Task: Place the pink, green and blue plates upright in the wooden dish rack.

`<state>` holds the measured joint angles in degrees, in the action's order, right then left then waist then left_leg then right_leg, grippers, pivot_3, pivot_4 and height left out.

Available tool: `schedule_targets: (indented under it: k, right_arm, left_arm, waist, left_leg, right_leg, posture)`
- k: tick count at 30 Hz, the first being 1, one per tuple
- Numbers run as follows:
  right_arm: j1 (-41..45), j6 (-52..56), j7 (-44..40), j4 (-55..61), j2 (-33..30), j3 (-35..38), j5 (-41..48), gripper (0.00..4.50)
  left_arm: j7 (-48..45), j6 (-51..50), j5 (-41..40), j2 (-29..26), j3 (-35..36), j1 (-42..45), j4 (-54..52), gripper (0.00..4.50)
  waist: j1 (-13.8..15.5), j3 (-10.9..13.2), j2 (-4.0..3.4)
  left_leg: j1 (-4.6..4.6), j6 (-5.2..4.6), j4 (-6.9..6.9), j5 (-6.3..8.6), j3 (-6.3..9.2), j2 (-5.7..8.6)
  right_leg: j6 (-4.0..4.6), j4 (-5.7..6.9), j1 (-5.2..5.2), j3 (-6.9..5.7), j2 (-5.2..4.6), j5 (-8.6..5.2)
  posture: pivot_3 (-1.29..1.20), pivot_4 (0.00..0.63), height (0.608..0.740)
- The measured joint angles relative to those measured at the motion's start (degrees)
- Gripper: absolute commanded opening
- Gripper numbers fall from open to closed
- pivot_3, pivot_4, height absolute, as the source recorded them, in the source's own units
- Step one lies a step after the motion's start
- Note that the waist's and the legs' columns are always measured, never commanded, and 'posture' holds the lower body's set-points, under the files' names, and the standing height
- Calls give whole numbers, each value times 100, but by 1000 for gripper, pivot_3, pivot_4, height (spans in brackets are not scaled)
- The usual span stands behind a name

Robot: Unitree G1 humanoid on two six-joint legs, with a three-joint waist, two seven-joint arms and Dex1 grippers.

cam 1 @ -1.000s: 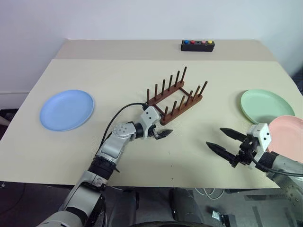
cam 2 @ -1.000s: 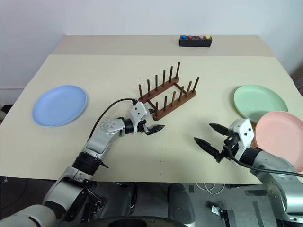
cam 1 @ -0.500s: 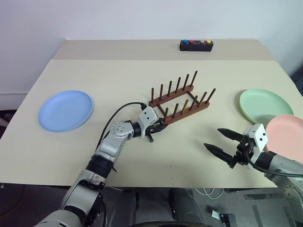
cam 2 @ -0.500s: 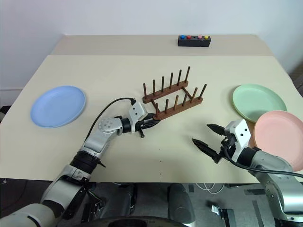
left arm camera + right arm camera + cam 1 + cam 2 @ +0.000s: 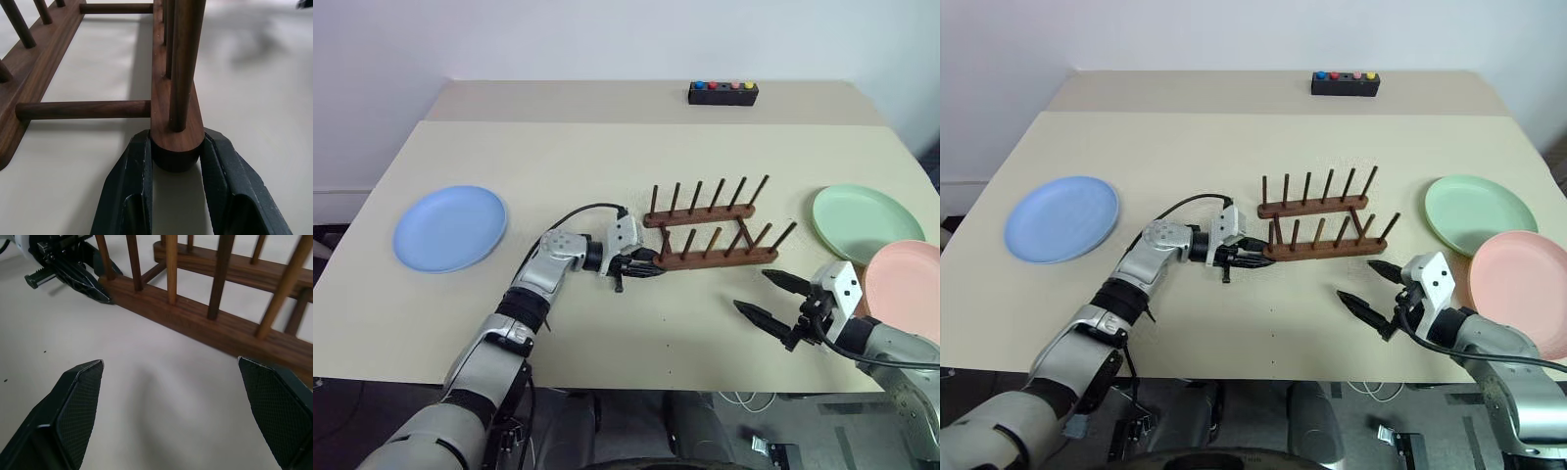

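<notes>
The dark brown wooden dish rack point(image 5: 710, 238) stands empty in the middle of the table, its rails running left to right. My left gripper point(image 5: 649, 268) is shut on the left end of the rack's near rail point(image 5: 175, 132), one finger on each side. My right gripper point(image 5: 766, 295) hovers open just in front of the rack's right part, holding nothing. The blue plate point(image 5: 449, 227) lies flat at the far left. At the right edge the green plate point(image 5: 866, 221) lies flat, with the pink plate point(image 5: 906, 288) just in front of it, beside my right wrist.
A small black box with coloured buttons point(image 5: 722, 93) sits at the back of the table point(image 5: 558, 157). Bare tabletop stretches between the blue plate and the rack and in front of the rack.
My left gripper closed on the end of the rack's near rail and swung the rack from a slanted pose to lie left to right. The right gripper stayed put.
</notes>
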<state>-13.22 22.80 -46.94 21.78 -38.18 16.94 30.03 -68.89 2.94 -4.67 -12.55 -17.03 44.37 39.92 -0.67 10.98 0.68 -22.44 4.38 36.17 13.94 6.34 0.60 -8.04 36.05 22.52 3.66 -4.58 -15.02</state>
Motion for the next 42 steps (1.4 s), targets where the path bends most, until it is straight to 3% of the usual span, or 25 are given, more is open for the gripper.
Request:
schedule_targets:
  k: [13,20,21,26,27,29,30,36,37,42]
  right_arm:
    - [-69,-146,59,-1,109,-38,-78,4500]
    - [-22,-223,57,-61,113,-87,-176,4500]
    - [-21,-225,58,-82,113,-87,-180,4500]
    - [33,-242,63,-139,112,-89,-218,4500]
    - [33,-247,66,-171,110,-86,-231,4246]
    - [38,-302,99,-244,110,-84,-294,3597]
    - [47,-333,118,-283,110,-76,-314,3067]
    - [180,-347,169,-473,77,-67,-476,17]
    - [240,-349,170,-541,54,-64,-514,0]
    - [460,-350,313,-825,-138,-91,-879,0]
  left_arm:
    - [-27,1012,393,201,-3,622,1350,783]
    - [28,965,396,234,168,707,1550,4211]
    - [52,953,396,220,207,697,1550,4489]
    - [100,624,281,-86,379,259,864,4489]
    - [106,510,252,-160,445,131,687,4499]
    - [149,179,143,-361,513,-230,91,3992]
    - [158,50,102,-432,561,-370,-133,3649]
    - [201,-785,-114,-770,612,-1405,-1843,677]
    - [228,-947,-128,-775,576,-1581,-2164,138]
    - [479,-1373,-36,-625,114,-1872,-2964,60]
  waist:
    - [-2,2,4]
    - [-16,2,4]
    - [-20,3,5]
    - [-53,1,2]
    - [-52,2,3]
    - [-51,1,1]
    - [-45,1,1]
    - [-22,-3,-5]
    - [-19,-3,-4]
    - [15,-3,-5]
  left_leg:
    - [1,0,4,0,0,0]
    - [2,0,2,0,0,0]
    - [2,0,1,0,0,0]
    - [5,0,-3,0,1,-2]
    - [5,0,-3,0,1,-2]
    - [6,0,-3,0,1,-2]
    - [6,0,-2,0,1,-2]
    - [8,0,0,0,0,-2]
    - [7,0,1,0,0,-2]
    - [7,0,7,0,1,0]
  right_leg:
    - [-1,1,-2,0,0,1]
    - [-1,3,-1,0,0,1]
    - [-1,4,0,0,1,1]
    - [-1,7,1,1,1,1]
    - [-1,7,1,1,2,1]
    - [0,8,1,2,1,1]
    - [0,8,0,2,1,1]
    - [1,7,-6,2,-2,0]
    - [1,6,-6,2,-2,0]
    - [4,6,-9,1,-2,0]
  posture:
    - [0,150,734]
    - [0,150,734]
    - [0,150,734]
    - [0,150,734]
    - [0,150,734]
    - [0,150,734]
    - [0,150,734]
    - [0,150,734]
    - [0,150,734]
    - [0,150,734]
